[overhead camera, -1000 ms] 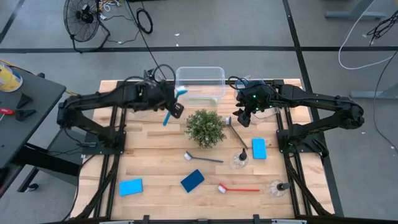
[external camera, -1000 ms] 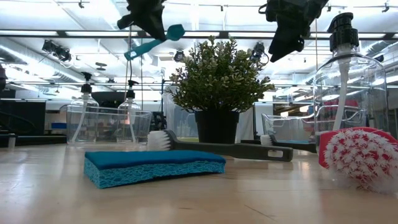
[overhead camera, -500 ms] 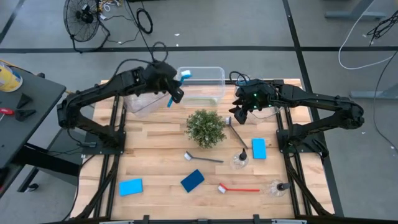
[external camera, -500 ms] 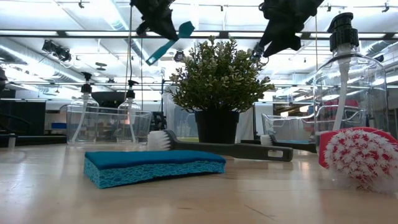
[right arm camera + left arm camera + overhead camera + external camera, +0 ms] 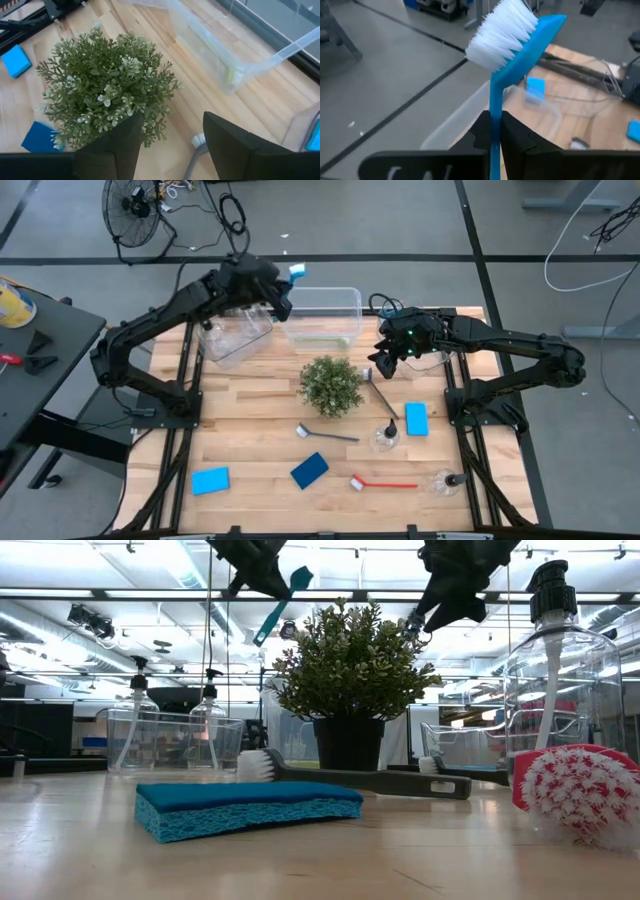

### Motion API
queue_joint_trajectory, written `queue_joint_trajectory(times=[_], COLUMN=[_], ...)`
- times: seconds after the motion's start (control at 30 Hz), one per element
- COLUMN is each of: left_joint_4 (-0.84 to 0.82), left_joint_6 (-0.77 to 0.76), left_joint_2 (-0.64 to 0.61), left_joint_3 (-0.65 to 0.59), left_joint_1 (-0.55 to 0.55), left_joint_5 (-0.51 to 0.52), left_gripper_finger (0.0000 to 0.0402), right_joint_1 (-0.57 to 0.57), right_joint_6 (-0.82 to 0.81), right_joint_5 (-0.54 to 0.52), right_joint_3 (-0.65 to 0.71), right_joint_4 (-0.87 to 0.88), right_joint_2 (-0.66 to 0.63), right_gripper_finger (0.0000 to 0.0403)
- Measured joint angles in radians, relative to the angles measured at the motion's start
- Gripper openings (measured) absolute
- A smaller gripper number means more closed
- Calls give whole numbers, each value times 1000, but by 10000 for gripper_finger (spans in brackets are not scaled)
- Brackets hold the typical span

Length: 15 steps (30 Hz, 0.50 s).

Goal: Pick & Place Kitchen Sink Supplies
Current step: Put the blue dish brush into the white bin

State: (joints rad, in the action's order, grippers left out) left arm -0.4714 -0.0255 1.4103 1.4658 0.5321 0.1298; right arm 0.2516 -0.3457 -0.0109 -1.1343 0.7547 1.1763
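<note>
Left tool (image 5: 283,292), clenched on the blue brush (image 5: 512,55), lifts it above the clear bin's edge before releasing; right tool (image 5: 385,363) waits released.

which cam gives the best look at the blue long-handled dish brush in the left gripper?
Left wrist view: the blue long-handled dish brush fills the frame, white bristles plain, handle pinched in the left gripper. High view shows only its small head over the bin's edge. Low view shows it backlit. Right wrist view misses it.
</note>
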Motion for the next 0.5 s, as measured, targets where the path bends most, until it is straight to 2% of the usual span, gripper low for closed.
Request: queue_joint_trajectory(times=[0.23, 0.5], left_joint_4=[123, 188], left_joint_6=[32, 123], left_joint_2=[60, 144], left_joint_3=[-1, -1], left_joint_1=[35, 38], left_joint_5=[-92, -111], left_gripper_finger=[31, 25], right_joint_1=[0, 0], right_joint_6=[69, 128], right_joint_5=[-8, -50], right_joint_3=[0, 0], right_joint_4=[-25, -35], right_joint_2=[0, 0], right_gripper_finger=[213, 213])
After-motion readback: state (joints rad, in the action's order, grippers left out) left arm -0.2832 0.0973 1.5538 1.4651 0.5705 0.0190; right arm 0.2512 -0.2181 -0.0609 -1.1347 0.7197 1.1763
